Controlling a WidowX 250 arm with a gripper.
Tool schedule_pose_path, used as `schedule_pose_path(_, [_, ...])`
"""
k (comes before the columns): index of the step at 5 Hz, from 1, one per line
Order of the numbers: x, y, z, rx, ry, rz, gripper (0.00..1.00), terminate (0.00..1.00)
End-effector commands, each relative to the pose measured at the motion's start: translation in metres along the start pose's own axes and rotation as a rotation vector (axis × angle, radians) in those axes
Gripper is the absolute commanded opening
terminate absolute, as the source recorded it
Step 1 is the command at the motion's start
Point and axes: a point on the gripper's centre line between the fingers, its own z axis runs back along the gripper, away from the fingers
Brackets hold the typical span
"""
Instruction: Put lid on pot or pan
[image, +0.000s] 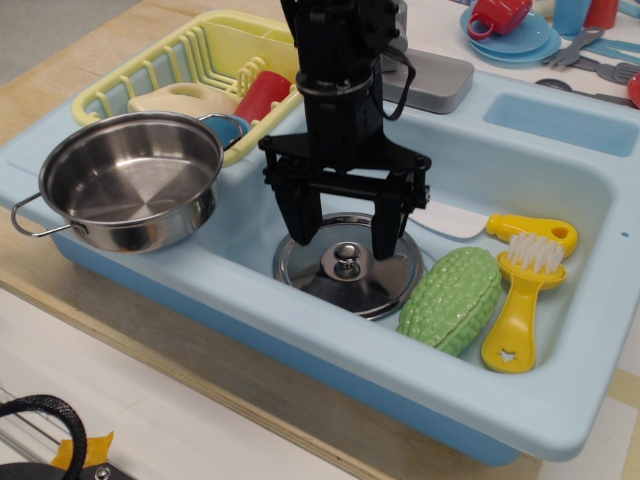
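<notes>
The round steel lid (330, 278) with a small knob lies flat on the floor of the light-blue sink (560, 330). My black gripper (343, 238) hangs straight above it, open, one finger on each side of the knob and low over the lid. The shiny steel pot (128, 190) with wire loop handles sits empty on the sink's left rim, left of the gripper.
A green ridged toy vegetable (453, 298) and a yellow brush (522, 300) lie in the sink right of the lid. A yellow dish rack (190, 75) with a red cup (262, 95) stands behind the pot. A grey faucet block (432, 80) is behind the gripper.
</notes>
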Motion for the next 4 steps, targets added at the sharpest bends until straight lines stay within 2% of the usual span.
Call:
schedule_pose_path(1, [0.005, 0.002, -0.005, -0.01, 0.002, -0.001, 1.0, 0.0])
schedule_pose_path(2, [0.009, 0.001, -0.015, -0.022, 0.044, 0.01, 1.0, 0.0])
schedule_pose_path(3, [0.009, -0.001, -0.016, -0.029, 0.062, 0.003, 0.0, 0.0])
schedule_pose_path(4, [0.004, -0.002, -0.013, -0.031, 0.07, 0.011, 0.0, 0.0])
